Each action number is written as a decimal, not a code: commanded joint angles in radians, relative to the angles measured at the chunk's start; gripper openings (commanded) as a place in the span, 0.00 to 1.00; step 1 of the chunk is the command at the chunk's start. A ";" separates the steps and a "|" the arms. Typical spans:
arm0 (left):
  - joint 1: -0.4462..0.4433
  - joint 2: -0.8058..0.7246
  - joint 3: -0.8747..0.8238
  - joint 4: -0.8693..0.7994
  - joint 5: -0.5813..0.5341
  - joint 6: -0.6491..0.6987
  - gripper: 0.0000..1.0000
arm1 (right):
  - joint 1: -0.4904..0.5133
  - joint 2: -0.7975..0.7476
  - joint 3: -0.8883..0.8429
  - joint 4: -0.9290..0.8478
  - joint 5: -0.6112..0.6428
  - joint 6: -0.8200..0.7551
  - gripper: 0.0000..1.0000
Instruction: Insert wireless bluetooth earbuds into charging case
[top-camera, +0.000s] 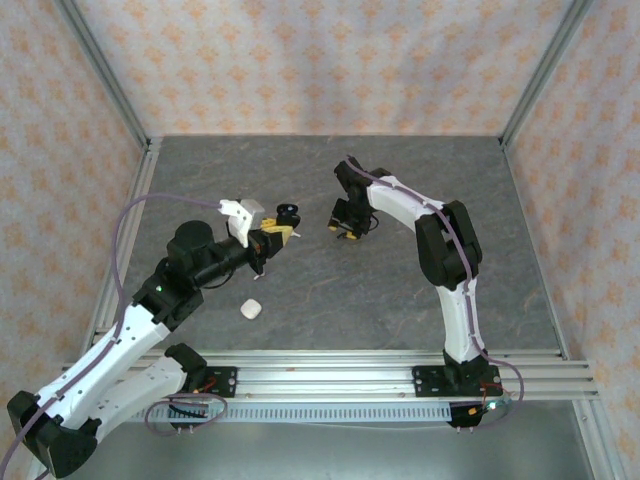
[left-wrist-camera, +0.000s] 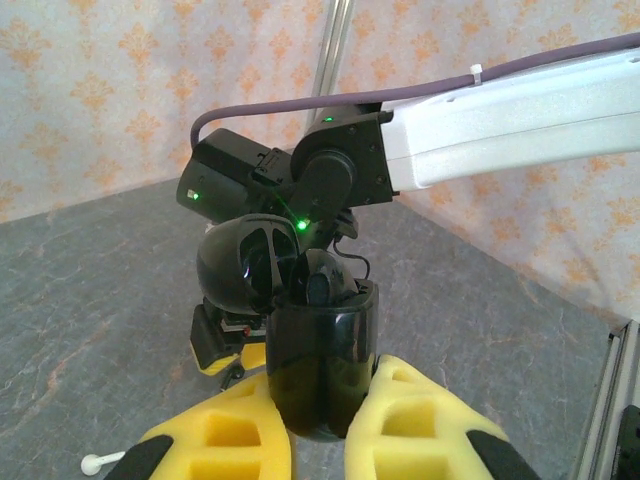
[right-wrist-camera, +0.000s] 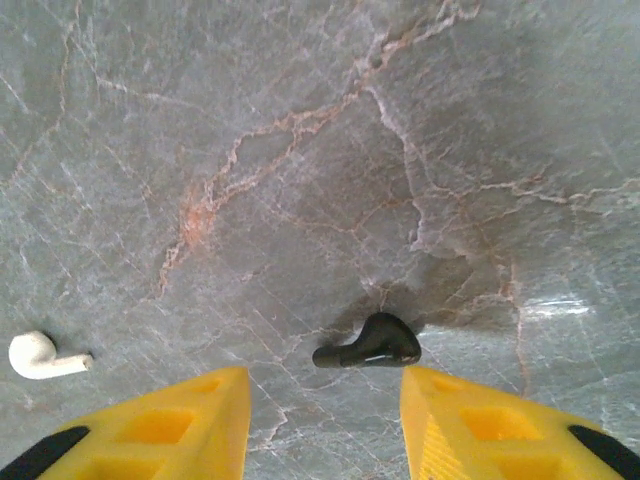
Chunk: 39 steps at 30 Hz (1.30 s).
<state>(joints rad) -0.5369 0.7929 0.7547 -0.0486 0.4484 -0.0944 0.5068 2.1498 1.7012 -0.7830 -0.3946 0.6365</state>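
**A:** What is the left pincer (left-wrist-camera: 325, 400) doing?

**B:** It is clamping its yellow fingers tight on the lower half of the black charging case (left-wrist-camera: 320, 345). It is holding the case upright above the desk (left-wrist-camera: 80, 300), and the lid (left-wrist-camera: 240, 265) is hanging open on the far side.

**A:** Is anything sitting inside?

**B:** One dark earbud (left-wrist-camera: 318, 287) is poking up from the case's mouth (how deep it is sitting, I cannot tell).

**A:** And the right pincer (right-wrist-camera: 322, 390)?

**B:** It is hovering low over the desk with its fingers spread, gripping nothing. A loose black earbud (right-wrist-camera: 368, 345) is lying on the grey marbled surface just ahead of the gap between them. It is touching neither finger, and its stem is pointing to the left of that wrist view.

**A:** Where are the white things lying?

**B:** A white earbud (right-wrist-camera: 40, 357) is lying well off to the side, beyond the finger on the left of that view. From overhead, a small white rounded case (top-camera: 251, 309) is resting on the desk near the left arm, apart from both pincers.
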 joint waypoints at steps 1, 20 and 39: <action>-0.006 -0.005 0.028 0.019 0.026 0.028 0.00 | -0.007 0.029 0.032 0.002 0.046 0.029 0.44; -0.007 -0.007 0.021 -0.002 0.033 0.041 0.00 | -0.008 0.061 0.027 0.019 0.044 0.025 0.37; -0.007 -0.027 0.017 -0.030 0.025 0.044 0.00 | 0.041 0.065 0.041 0.007 0.015 -0.004 0.36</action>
<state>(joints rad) -0.5369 0.7891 0.7567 -0.0643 0.4679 -0.0765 0.5087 2.1967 1.7103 -0.7708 -0.3664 0.6518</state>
